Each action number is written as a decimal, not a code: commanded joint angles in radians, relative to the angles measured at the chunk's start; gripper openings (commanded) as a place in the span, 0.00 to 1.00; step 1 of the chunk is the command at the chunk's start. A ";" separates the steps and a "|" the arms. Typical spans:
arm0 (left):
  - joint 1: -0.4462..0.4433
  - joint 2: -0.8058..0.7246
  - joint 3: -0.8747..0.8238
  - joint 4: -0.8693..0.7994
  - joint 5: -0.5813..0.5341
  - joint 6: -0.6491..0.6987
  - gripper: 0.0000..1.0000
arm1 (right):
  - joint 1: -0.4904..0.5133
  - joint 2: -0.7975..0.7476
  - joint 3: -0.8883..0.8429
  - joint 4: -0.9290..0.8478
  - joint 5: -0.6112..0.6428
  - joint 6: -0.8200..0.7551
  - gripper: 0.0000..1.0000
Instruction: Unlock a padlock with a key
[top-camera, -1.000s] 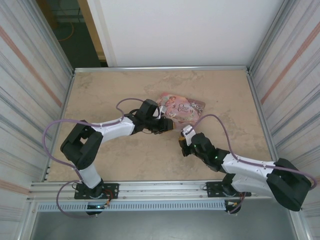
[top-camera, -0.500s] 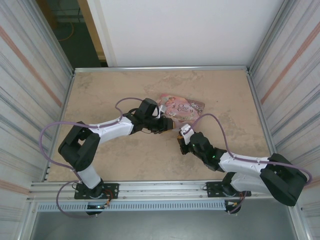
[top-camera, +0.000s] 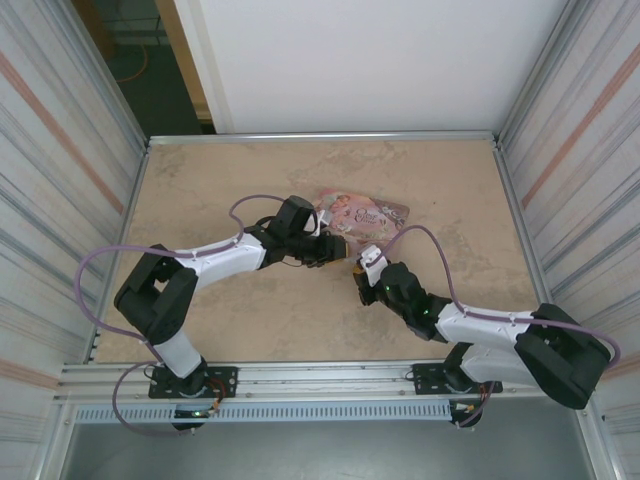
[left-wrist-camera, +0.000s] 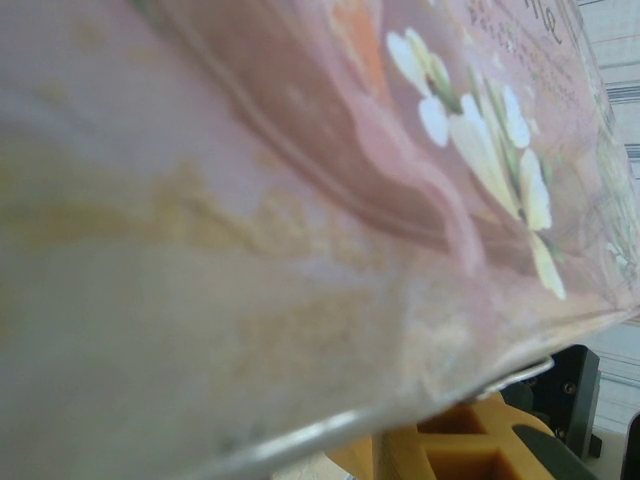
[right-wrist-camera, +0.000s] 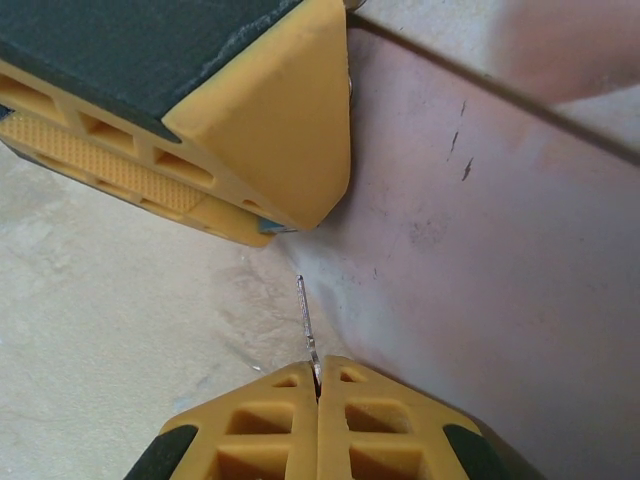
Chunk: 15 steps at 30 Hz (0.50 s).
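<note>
My left gripper (top-camera: 340, 252) is at the near left corner of the pink tin (top-camera: 365, 218). In the right wrist view its yellow fingers (right-wrist-camera: 250, 120) are closed, with a sliver of the blue padlock (right-wrist-camera: 272, 229) showing at their tips. The shackle is hidden. My right gripper (right-wrist-camera: 318, 372) is shut on a thin silvery key (right-wrist-camera: 306, 320). The blade points up at the padlock, with a short gap between them. In the top view the right gripper (top-camera: 360, 272) sits just below the left one. A left finger (left-wrist-camera: 470, 450) shows under the tin's rim.
The pink tin's side (right-wrist-camera: 500, 250) stands close on the right of the key. Its flowered lid (left-wrist-camera: 300, 200) is right against the left wrist camera. Bare beige table (top-camera: 250, 320) lies to the left and near side. Striped and white walls enclose the table.
My right gripper has crept a little up and left toward the left gripper, with the key in it. The left arm has barely moved.
</note>
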 joint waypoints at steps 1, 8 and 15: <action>0.007 -0.056 0.035 0.016 0.046 -0.011 0.10 | -0.009 0.014 0.043 0.047 -0.022 -0.030 0.00; 0.008 -0.056 0.035 0.015 0.048 -0.009 0.10 | -0.015 0.026 0.056 0.060 -0.033 -0.033 0.00; 0.009 -0.056 0.033 0.016 0.053 -0.009 0.10 | -0.018 0.032 0.059 0.065 -0.035 -0.029 0.00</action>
